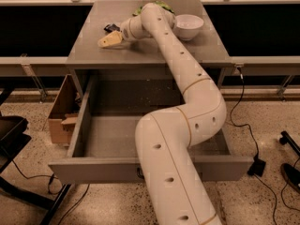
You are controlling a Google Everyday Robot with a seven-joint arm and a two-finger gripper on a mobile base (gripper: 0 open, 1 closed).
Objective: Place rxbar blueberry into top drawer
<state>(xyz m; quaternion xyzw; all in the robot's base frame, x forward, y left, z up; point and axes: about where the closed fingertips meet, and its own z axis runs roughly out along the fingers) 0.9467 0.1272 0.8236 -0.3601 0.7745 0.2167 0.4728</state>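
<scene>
The rxbar blueberry [111, 28], a small dark wrapper, lies on the grey table top [93, 55] at its left rear. My gripper [110, 41] hovers low over the table just in front of the bar, pointing left and empty. My white arm reaches from the bottom of the view across the top drawer [110, 137], which is pulled wide open with a bare speckled grey inside. The arm covers the middle of the drawer's front panel [89, 170] and most of its handle.
A white bowl [188, 26] stands at the table's right rear. A green chip bag [161, 4] peeks out behind my arm. A cardboard box [60, 118] stands left of the drawer. A black chair base [11, 135] is at far left, cables [243, 121] at right.
</scene>
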